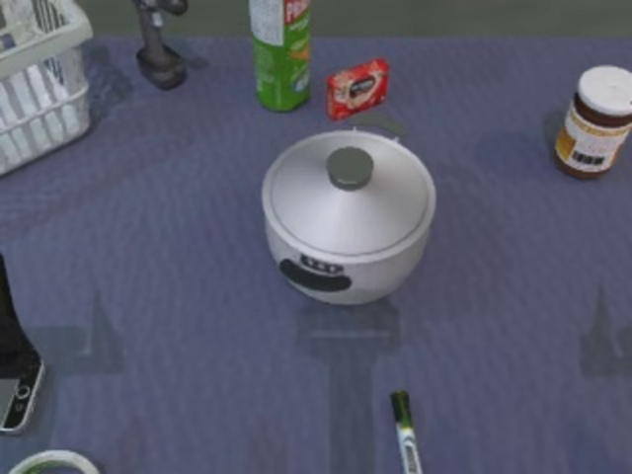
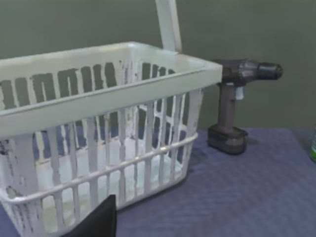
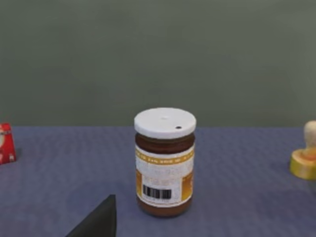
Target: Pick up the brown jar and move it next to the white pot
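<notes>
The brown jar [image 1: 595, 123] stands upright at the table's far right, with a white lid and a yellow barcode label. The large white pot [image 1: 348, 217], with a grey knob, sits mid-table, well to the jar's left. In the right wrist view the jar [image 3: 164, 163] stands just ahead of my right gripper [image 3: 140, 229]. One dark finger [image 3: 101, 219] shows beside it, apart from the jar, and the gripper is open and holding nothing. My left gripper [image 2: 200, 229] is open before the white basket [image 2: 98, 123], one finger [image 2: 98, 222] showing. Only my left gripper shows in the top view, one finger at the left edge.
A tall green can [image 1: 281, 54] and a red box [image 1: 357, 87] stand behind the pot. The basket [image 1: 39, 84] and a drill [image 1: 158, 44] are at the back left. A marker [image 1: 405, 434], a phone [image 1: 20, 395] and a tape roll [image 1: 54, 464] lie along the front.
</notes>
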### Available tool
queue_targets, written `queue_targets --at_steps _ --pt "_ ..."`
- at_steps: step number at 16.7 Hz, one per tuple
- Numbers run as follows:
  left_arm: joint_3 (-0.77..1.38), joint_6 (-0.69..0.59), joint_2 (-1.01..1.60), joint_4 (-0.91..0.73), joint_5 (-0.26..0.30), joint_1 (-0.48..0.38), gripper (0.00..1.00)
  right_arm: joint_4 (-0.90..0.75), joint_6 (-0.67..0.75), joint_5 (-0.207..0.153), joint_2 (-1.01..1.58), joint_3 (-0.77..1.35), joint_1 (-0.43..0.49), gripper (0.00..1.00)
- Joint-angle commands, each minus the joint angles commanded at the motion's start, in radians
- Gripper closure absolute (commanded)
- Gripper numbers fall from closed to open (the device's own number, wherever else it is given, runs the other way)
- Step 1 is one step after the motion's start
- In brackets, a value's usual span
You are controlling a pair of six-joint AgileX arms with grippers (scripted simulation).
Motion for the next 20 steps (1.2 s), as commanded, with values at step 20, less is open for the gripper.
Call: queue_targets --at_steps 20 --pt "0.000 0.000 0.000 0.000 0.000 0.000 0.00 -0.775 -0.137 0.015 1.199 1.233 -0.063 0.00"
